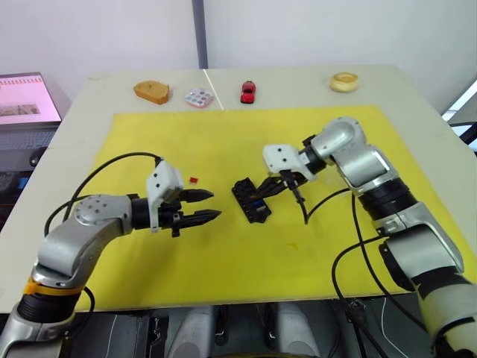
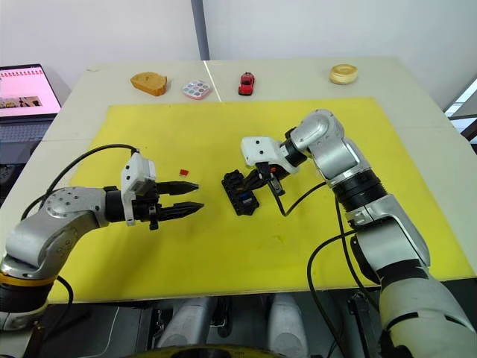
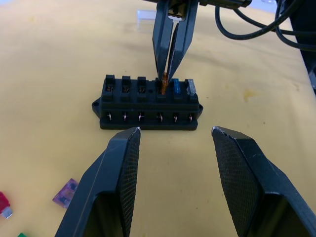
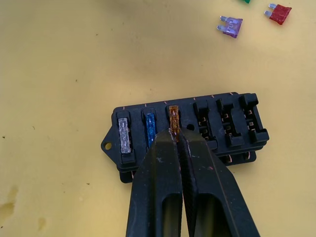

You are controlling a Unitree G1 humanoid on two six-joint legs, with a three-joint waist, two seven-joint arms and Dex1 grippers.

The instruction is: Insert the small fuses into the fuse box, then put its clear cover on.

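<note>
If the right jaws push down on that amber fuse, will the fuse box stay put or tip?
Probably stays: the fuse box lies flat on the yellow mat, low with a wider flanged base. It looks light, unclamped plastic, so an off-centre shove on the amber fuse could slide it.

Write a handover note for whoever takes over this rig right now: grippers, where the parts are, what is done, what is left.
Right gripper: shut on the amber blade fuse, seated in the third slot of the black rectangular plastic fuse box.
Left gripper: open, empty, facing the box.
Done: grey fuse and blue fuse are in their slots.
Left: three slots are open. Purple fuse and red fuse lie loose on the yellow mat, with a green one beside them. Transparent rectangular plastic cover lies on the mat beyond the box, not yet fitted.
</note>
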